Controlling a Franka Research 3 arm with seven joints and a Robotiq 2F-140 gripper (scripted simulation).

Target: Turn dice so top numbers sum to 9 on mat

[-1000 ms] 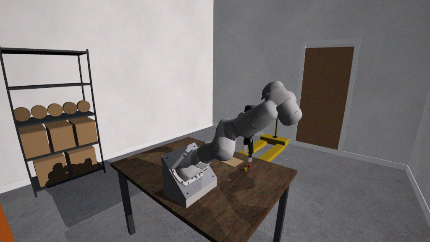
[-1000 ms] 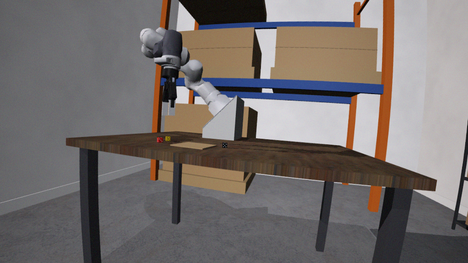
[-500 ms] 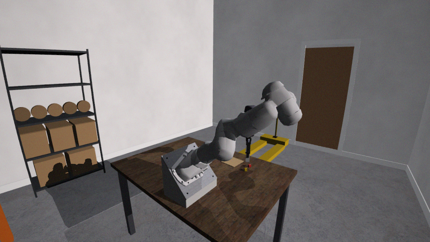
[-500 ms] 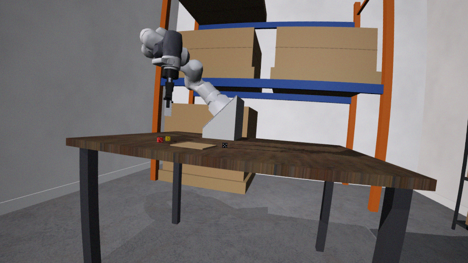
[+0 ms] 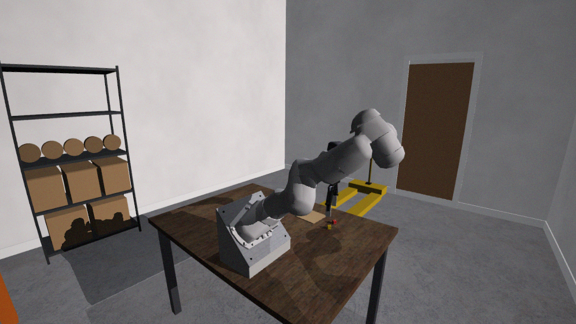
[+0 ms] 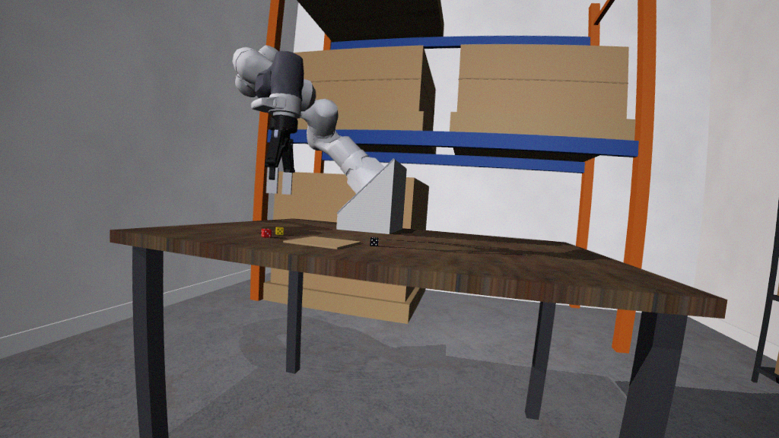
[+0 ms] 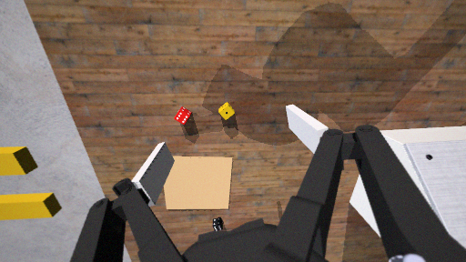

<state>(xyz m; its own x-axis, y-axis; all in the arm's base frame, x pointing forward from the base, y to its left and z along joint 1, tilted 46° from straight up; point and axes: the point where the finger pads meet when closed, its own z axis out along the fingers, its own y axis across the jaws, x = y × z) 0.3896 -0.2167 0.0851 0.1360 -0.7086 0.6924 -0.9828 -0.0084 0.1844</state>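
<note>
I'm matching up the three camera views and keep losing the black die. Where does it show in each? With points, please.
Top: I can't find the black die; the arm may hide it.
Exterior: the black die [image 6: 373, 242] [image 7: 217, 224] is just right of the mat, near the picture's middle.
Wrist: bottom, slightly left of centre, just below the mat.
Shared landmark: the tan mat [image 5: 311, 217] [image 6: 321, 242] [image 7: 198, 183], seen in all three.

The hand has rotated about its upright axis: in the exterior view its two pale fingertips now show side by side with a gap between, where half a second ago they overlap in one narrow line.
</note>
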